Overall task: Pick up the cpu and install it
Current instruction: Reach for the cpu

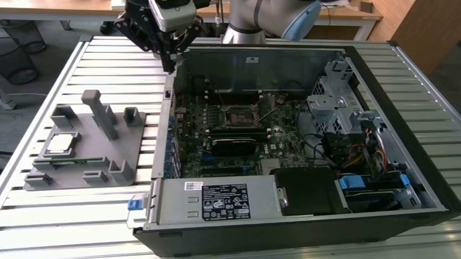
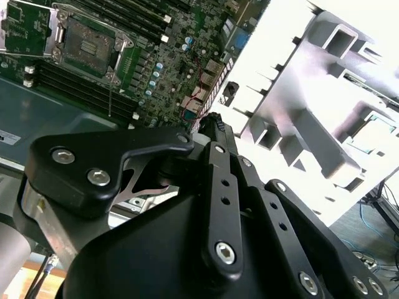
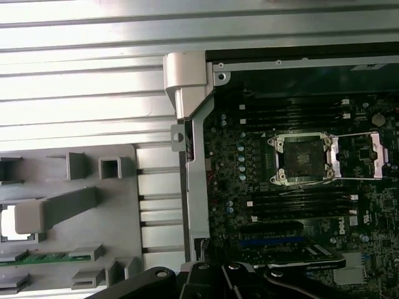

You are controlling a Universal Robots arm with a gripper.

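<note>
At upper left the end effector hangs narrow, empty; the cpu lies in its grey holder for pickup, socket open to receive it.

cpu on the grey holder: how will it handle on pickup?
The cpu looks thin, flat and metal-topped: likely stiff and light. Its smooth top is probably slippery. It lies flat in the grey holder, so unlikely to tip or roll.

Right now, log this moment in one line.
gripper: by corner of black computer case | silver-grey square cpu: in grey fixture, ungripped | black socket: open, empty
</note>
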